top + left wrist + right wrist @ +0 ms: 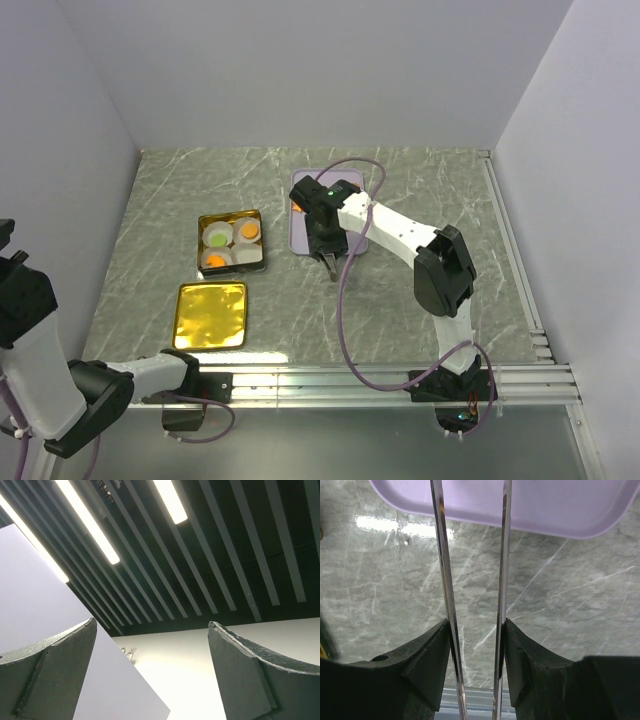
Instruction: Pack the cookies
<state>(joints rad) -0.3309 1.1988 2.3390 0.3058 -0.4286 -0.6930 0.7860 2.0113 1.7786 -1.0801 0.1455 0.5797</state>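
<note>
Right tool clamps metal tongs before the lilac tray; overhead alone shows orange cookies; left tool gapes.

Top view high overhead; left wrist faces ceiling; right wrist close above purple tray, shared.

right arm covers most of the purple tray; two orange cookies peek out; tray's far side cut off in the wrist view.
</note>
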